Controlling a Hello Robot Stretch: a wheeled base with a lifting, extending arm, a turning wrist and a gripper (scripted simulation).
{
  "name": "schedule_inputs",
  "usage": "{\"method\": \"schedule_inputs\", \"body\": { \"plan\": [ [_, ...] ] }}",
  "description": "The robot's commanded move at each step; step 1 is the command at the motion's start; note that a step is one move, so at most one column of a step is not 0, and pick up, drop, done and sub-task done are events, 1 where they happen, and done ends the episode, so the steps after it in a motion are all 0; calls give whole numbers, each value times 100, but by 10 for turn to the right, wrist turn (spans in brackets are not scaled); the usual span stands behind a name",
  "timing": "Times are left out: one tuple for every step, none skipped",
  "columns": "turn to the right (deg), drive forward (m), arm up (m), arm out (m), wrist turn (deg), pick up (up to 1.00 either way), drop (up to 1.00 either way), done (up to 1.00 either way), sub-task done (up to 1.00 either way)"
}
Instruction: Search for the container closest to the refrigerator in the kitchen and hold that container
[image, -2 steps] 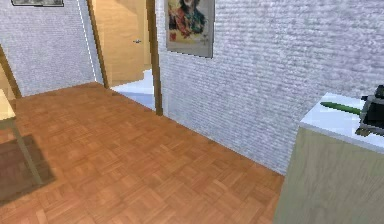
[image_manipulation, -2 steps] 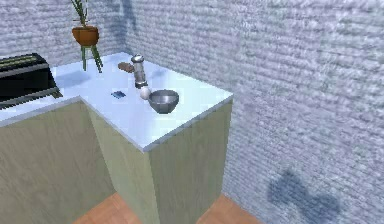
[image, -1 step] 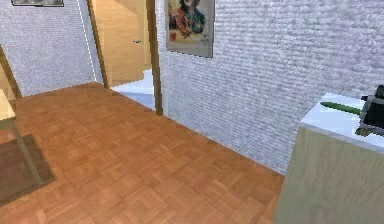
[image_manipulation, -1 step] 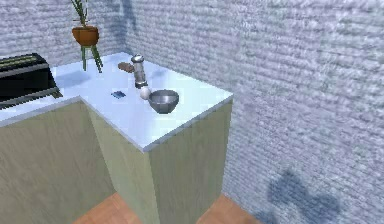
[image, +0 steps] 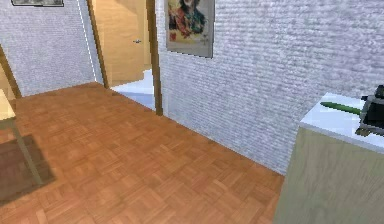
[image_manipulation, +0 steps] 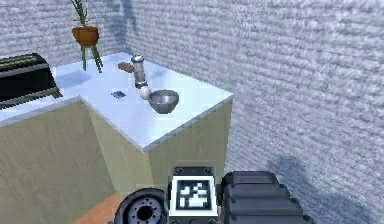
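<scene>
The step in hand is the search. A grey bowl (image_manipulation: 163, 100) stands on the white surface (image_manipulation: 200, 108), near its outer corner, with a slim grinder (image_manipulation: 138, 70) just behind it and a plant pot (image_manipulation: 85, 35) on a stand farther back. A dark appliance (image_manipulation: 20, 80) sits at the arm side view's left. The bowl is the likeliest container here, but whether it lies nearest the refrigerator cannot be judged from this spot.

To do this well, the robot should probably turn and look over the rest of the kitchen before committing, keeping the base off the brick wall (image: 270, 80). The tool (image_manipulation: 145, 210) sits low at the arm side view's bottom edge. Its far end cannot be made out, so neither its opening nor whether it holds anything can be told.
</scene>
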Motion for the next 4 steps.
{"method": "schedule_inputs", "body": {
  "plan": [
    [0,0,0,48,0,0,0,0,0],
    [0,0,0,0,450,0,0,0,0],
    [0,0,0,0,450,0,0,0,0],
    [0,0,0,0,450,0,0,0,0]
  ]
}}
